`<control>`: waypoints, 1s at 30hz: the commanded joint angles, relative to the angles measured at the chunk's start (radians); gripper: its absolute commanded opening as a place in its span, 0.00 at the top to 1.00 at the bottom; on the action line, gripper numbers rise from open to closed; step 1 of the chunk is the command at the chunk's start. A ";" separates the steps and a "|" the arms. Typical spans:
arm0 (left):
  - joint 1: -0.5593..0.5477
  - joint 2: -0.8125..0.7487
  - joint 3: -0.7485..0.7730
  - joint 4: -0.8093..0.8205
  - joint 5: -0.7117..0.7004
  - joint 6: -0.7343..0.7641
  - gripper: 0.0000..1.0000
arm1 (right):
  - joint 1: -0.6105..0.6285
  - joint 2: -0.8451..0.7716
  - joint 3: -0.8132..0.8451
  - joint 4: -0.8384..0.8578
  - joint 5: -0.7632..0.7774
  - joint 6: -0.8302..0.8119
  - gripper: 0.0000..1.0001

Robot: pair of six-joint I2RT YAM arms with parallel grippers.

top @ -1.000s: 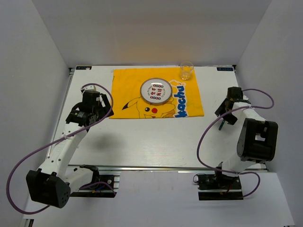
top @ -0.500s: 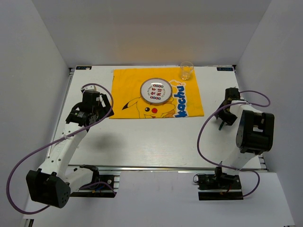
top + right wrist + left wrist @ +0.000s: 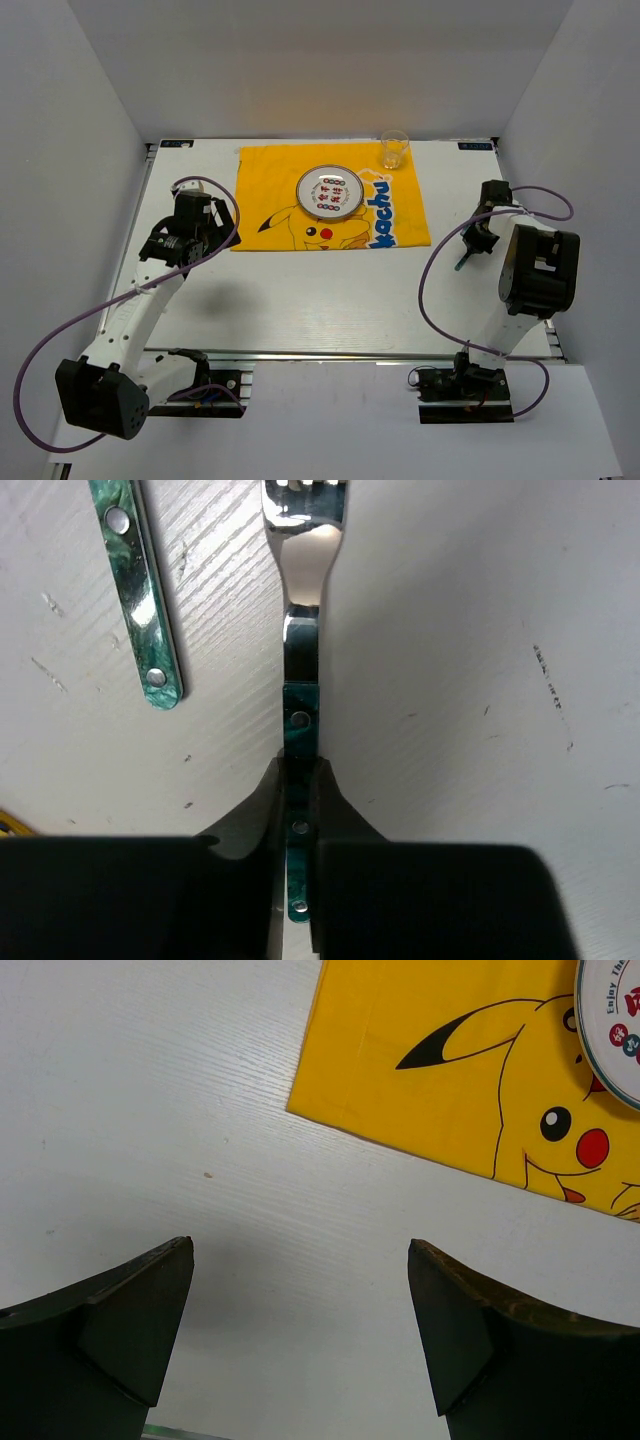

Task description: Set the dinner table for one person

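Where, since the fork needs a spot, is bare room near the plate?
Yellow cloth left of the plate is bare; a narrower strip right of it. The table in front of the cloth is open. Crowded around the fork, right fingers and another green-handled utensil.

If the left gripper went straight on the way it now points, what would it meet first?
Probably the bare dinner table: the open left gripper tilts down at white tabletop, nothing between its fingers. Farther along that line lies the yellow cloth corner. Height above the table is unclear.
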 commanded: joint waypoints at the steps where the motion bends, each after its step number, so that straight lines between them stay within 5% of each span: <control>1: 0.003 -0.007 -0.001 0.013 0.001 0.006 0.02 | -0.001 0.035 -0.015 -0.007 -0.033 -0.013 1.00; 9: 0.003 -0.014 0.004 0.010 -0.011 0.000 0.02 | 0.050 -0.262 -0.035 -0.072 0.039 0.024 1.00; 13: 0.003 -0.020 0.015 0.004 -0.031 -0.025 0.02 | 0.224 -0.280 0.054 -0.072 -0.084 0.054 1.00; 20: 0.023 -0.038 0.030 -0.049 -0.193 -0.110 0.02 | 0.698 0.074 0.503 -0.075 -0.130 0.172 1.00; 30: 0.032 -0.035 0.027 -0.058 -0.224 -0.132 0.02 | 0.946 0.552 1.244 -0.107 -0.259 0.211 1.00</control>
